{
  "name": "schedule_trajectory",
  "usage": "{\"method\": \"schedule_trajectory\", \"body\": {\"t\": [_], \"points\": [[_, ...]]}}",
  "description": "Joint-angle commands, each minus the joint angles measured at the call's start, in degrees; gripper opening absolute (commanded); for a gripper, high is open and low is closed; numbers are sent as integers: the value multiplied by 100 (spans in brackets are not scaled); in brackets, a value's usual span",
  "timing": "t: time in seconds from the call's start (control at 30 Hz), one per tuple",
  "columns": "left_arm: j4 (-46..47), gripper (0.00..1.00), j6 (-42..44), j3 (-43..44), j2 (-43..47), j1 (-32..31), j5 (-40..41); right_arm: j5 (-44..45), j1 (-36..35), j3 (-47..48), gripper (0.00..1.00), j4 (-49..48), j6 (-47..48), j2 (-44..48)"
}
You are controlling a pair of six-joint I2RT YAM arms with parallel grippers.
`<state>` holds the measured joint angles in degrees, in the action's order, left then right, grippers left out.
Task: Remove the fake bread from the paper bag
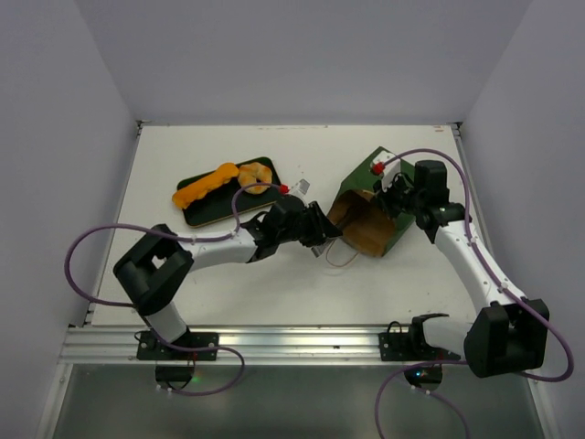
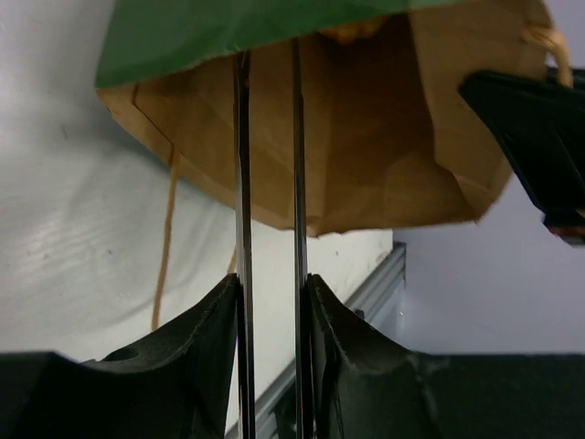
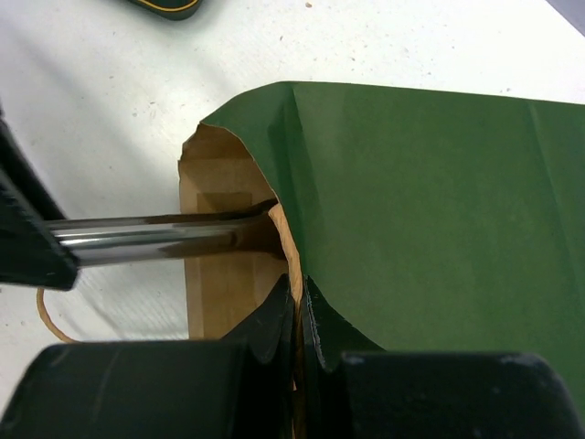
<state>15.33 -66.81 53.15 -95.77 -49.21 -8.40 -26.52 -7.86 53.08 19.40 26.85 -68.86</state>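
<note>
On the left of the table (image 1: pixel 183 146), a dark tray (image 1: pixel 218 213) holds the long orange loaf (image 1: pixel 206 187) and a golden roll (image 1: pixel 253 176), well apart from the paper bag (image 1: pixel 370 187). The left gripper (image 1: pixel 320 230) reaches into the bag's mouth. Its two thin metal fingers (image 2: pixel 241 165) are a narrow gap apart, with nothing seen between them. The bag lies on its side right of centre, its long axis running from near-left to far-right and its brown mouth facing near-left. A twine handle (image 1: pixel 343 261) trails on the table. Something golden (image 2: pixel 352 32) shows deep inside. The right gripper (image 3: pixel 299 302) is pinched on the bag's upper rim.
</note>
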Motion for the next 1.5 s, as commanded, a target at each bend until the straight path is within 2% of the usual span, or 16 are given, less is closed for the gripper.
{"method": "schedule_trajectory", "body": {"t": [0.0,0.23,1.0,1.1,1.2,1.23,1.33,1.43,1.47], "points": [[75,38,115,468,-302,-27,620,-28,12,-26,0,-340,-224,136],[-145,43,124,1013,-741,-27,805,-55,12,-87,0,-419,-277,145],[58,45,-254,1743,-1717,17,551,-160,12,-149,0,-454,-321,127],[110,41,-298,1813,-1805,52,506,-151,21,-157,0,-454,-321,136],[136,30,-307,1848,-1840,96,454,-108,12,-158,0,-463,-321,145],[145,22,-298,1840,-1806,96,445,-90,12,-175,0,-472,-330,145],[215,8,-219,1752,-1665,113,288,42,21,-175,0,-498,-356,162],[294,0,-78,1515,-1420,113,103,330,12,-201,0,-586,-435,180],[312,0,-43,1410,-1323,105,-11,402,21,-210,0,-647,-479,189]]}}
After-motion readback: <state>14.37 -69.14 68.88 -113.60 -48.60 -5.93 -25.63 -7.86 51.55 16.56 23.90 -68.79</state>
